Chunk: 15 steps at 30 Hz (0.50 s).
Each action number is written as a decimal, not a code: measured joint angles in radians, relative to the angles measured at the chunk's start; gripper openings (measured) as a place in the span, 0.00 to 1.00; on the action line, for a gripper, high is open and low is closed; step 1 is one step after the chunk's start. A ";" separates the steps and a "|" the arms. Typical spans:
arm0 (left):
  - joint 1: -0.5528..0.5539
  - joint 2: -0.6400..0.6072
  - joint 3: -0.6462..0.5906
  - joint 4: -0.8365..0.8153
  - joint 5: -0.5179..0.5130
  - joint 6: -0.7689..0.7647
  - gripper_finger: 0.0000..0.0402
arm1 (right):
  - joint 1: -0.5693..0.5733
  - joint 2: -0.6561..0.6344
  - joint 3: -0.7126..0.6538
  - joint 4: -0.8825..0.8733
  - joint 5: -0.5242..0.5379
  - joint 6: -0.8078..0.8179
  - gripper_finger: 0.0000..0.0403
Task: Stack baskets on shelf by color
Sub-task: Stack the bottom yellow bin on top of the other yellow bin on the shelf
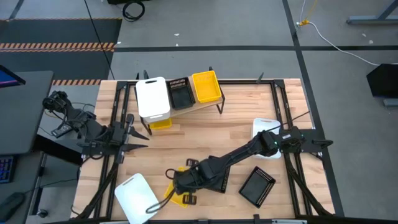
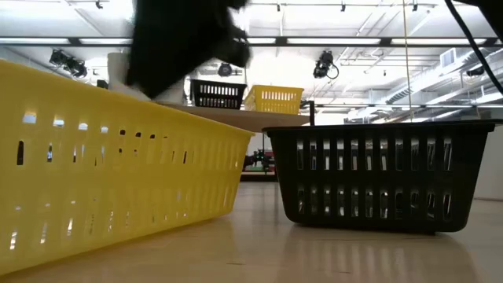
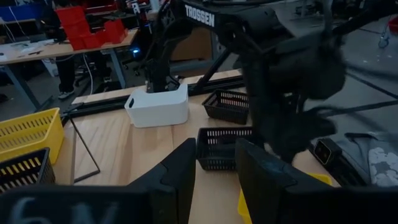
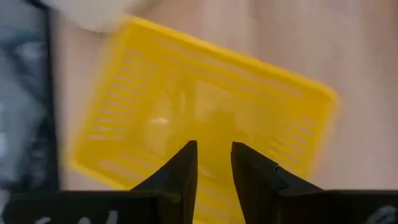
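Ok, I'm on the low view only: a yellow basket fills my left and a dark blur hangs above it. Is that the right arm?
Observer: Yes. The right gripper is directly over that yellow basket, jaws open, nothing between them.
Operator: What's on the shelf? I only make out black and yellow.
Observer: The shelf carries three in a row: a white basket, a black basket and a second yellow basket.
Operator: And the left arm?
Observer: The left gripper waits at the table's left edge, open and empty.
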 joint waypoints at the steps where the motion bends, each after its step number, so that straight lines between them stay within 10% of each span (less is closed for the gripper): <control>1: 0.000 0.000 0.000 0.000 0.000 0.000 0.30 | 0.006 0.000 0.000 0.025 0.000 -0.013 0.26; 15: 0.000 0.000 0.000 -0.003 0.000 -0.026 0.30 | -0.025 -0.001 -0.152 0.105 -0.016 0.082 0.26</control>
